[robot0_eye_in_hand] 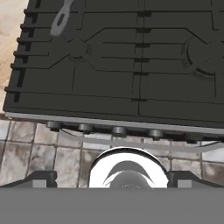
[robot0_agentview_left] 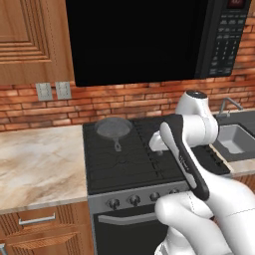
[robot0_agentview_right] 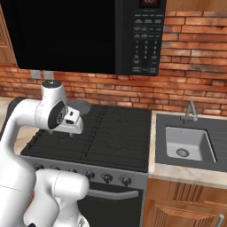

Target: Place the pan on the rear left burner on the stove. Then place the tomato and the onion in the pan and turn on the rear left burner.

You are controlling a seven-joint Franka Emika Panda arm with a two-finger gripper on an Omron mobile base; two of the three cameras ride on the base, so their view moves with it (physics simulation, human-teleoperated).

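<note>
Taking stock of the scene, entry by entry:

Pan (robot0_agentview_left: 113, 128): small grey frying pan resting on the rear left burner of the stove, at about 11 o'clock on the cooktop in the left base view; short dark handle pointing toward the front. The handle end also shows at 11 o'clock in the hand view.

Stove (robot0_agentview_left: 134, 164): wide black gas cooktop with black grates; grey front panel with a row of dark round knobs (robot0_agentview_left: 134, 200) along the 6 o'clock edge. No flame visible at any burner.

Tool (robot0_eye_in_hand: 127, 181): jaws standing wide, nothing between them; the two dark tips sit at the 6 o'clock edge of the hand view, looking down over the front of the stove from above.

Arm (robot0_agentview_left: 187, 159): folded over the right half of the cooktop, well apart from the pan.

Tomato: no location to record.

Onion: no location to record.

Worktop (robot0_agentview_left: 40, 164): pale marble surface at 9 o'clock of the stove.

Sink (robot0_agentview_right: 188, 142): grey basin with faucet at 3 o'clock of the stove, set in a dark counter.

Microwave (robot0_agentview_right: 88, 35): black, mounted above the stove at 12 o'clock.

Progress: first step judged done, since the pan sits on its burner. Left to do: fetching tomato and onion into the pan, then turning the rear left knob.
</note>
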